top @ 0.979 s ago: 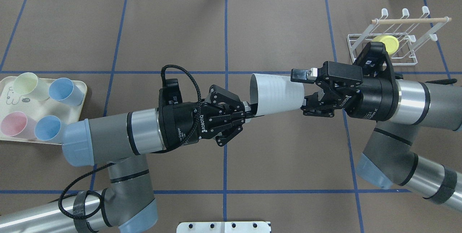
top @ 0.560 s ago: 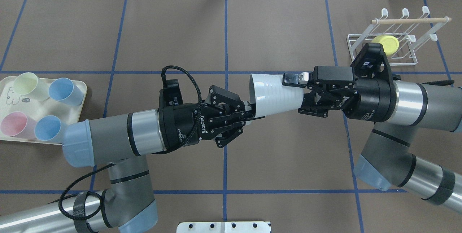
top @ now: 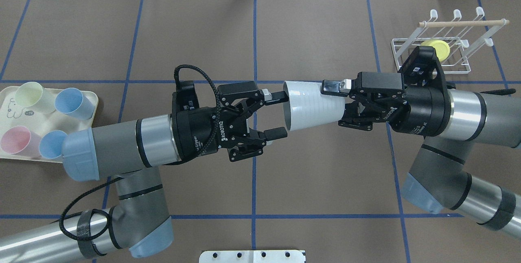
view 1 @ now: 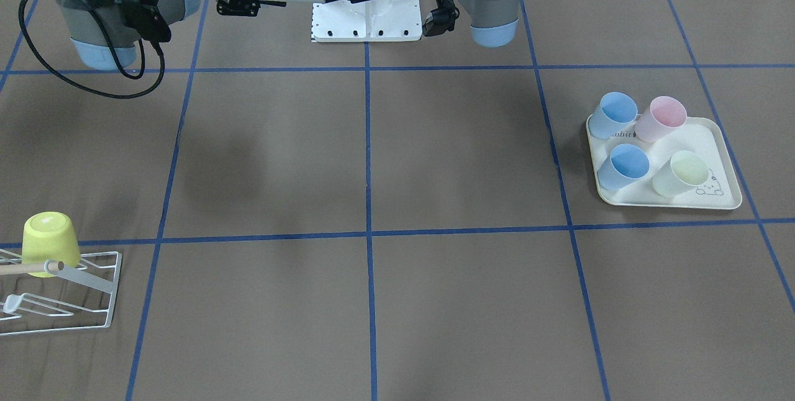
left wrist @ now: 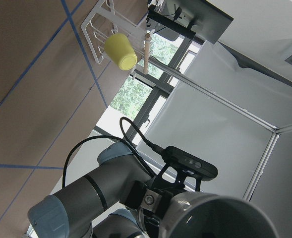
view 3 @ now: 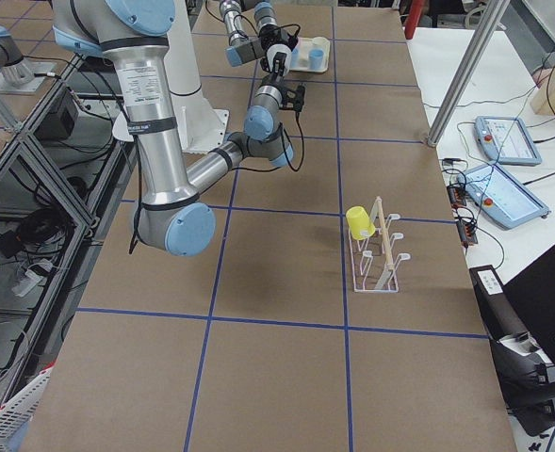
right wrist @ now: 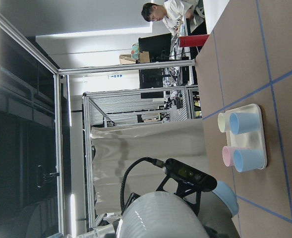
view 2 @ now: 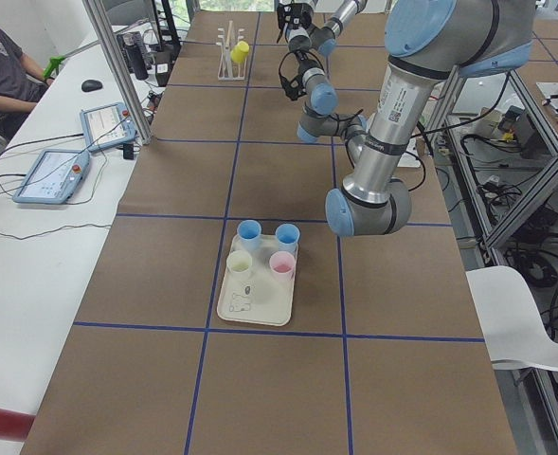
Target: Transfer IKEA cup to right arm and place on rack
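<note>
White cup (top: 311, 104) is hanging sideways above the table's (top: 325, 31) middle | right gripper (top: 338, 104) is clenching its narrow end | left gripper (top: 281, 115) is gaping wide at its rim | rack (top: 464, 23) is sitting at the far right corner.

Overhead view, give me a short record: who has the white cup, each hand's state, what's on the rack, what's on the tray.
white cup: held in the air on its side, mouth towards the left hand
right hand: shut on the cup's base end
left hand: open, fingers spread at the cup's mouth
rack: one yellow cup on it, upside down
tray: four cups, two blue, one pink, one pale green
handover: the cup is with the right arm, not yet on the rack
</note>
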`<state>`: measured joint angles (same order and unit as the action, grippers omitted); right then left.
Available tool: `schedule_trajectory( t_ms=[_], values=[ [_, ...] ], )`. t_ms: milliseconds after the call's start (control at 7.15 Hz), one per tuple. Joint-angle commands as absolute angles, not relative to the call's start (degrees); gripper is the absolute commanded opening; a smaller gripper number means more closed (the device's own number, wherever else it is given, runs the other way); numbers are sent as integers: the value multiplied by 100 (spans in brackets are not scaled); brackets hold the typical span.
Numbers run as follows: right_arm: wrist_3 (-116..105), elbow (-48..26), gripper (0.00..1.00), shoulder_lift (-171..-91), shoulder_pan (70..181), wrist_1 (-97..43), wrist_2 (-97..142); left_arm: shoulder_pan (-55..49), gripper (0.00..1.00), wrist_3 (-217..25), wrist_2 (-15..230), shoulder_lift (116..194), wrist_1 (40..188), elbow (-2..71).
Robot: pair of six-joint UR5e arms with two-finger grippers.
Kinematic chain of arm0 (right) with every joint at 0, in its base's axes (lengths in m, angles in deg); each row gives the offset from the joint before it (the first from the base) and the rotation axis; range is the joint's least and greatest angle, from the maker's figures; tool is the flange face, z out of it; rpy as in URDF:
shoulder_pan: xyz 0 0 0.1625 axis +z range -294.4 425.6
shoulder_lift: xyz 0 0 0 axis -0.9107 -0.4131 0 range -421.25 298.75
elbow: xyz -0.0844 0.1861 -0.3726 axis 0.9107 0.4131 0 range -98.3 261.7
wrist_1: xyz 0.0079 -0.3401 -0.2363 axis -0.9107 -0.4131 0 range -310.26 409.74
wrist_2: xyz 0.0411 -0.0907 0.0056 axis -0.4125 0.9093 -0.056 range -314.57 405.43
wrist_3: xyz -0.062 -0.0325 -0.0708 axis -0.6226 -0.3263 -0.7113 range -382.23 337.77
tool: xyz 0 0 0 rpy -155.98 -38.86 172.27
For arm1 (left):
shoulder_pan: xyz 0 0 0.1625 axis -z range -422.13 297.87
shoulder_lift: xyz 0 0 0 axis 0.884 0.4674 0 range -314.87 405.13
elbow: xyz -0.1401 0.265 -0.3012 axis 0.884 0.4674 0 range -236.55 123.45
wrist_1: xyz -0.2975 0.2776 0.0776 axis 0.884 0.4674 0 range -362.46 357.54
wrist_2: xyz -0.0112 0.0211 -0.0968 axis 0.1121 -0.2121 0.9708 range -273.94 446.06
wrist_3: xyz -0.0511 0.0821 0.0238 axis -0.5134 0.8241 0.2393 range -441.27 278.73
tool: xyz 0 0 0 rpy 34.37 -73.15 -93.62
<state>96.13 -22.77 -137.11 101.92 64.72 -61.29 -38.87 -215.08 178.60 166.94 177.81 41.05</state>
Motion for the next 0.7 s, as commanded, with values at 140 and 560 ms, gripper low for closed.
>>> schedule_trajectory(
  t_ms=[140,560],
  values=[
    [9205,-2089,24,-13903,10917,6241,-6468,-3087,100,-21478,18140,16396,17161,4039],
    [7818,-1351,24,-14351,12584,5837,-8055,-1919,100,-19553,19641,16160,15501,3987]
  ],
)
